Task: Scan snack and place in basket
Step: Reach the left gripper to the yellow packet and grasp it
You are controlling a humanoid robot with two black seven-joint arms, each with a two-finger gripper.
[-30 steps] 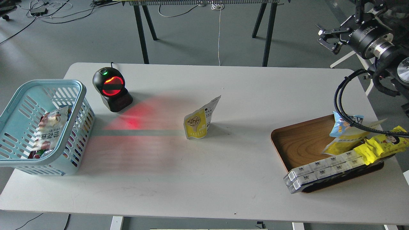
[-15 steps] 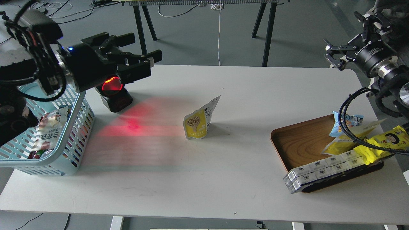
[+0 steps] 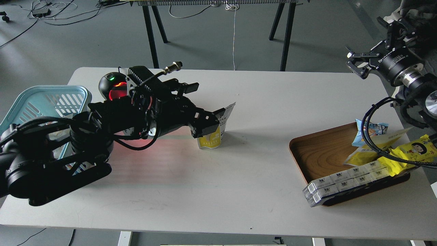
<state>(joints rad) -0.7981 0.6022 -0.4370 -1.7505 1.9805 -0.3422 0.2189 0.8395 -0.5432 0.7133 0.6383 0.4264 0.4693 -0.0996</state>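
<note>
The snack [image 3: 214, 139], a yellow-and-white stand-up pouch, stands upright in the middle of the white table; only its lower part and its white top corner show. My left gripper [image 3: 209, 122] has reached the pouch from the left and covers its front. Its two fingers are spread, one in front of the pouch and one well off to its upper left, so it looks open but not around the pouch. The light blue basket [image 3: 44, 96] stands at the table's left edge, largely hidden behind my left arm. My right gripper [image 3: 356, 64] is open and empty, held high off the table's far right corner.
A black barcode scanner [image 3: 114, 87] with a glowing red window stands behind my left arm and casts red light on the table. A brown wooden tray [image 3: 319, 152] at the right holds a bright yellow wrapper [image 3: 409, 152], a small blue packet [image 3: 370, 130] and long white boxes [image 3: 341, 182].
My left arm has swung down from above the basket and to the right, bringing its gripper to the pouch. The pouch has not moved. The right gripper has barely shifted.
</note>
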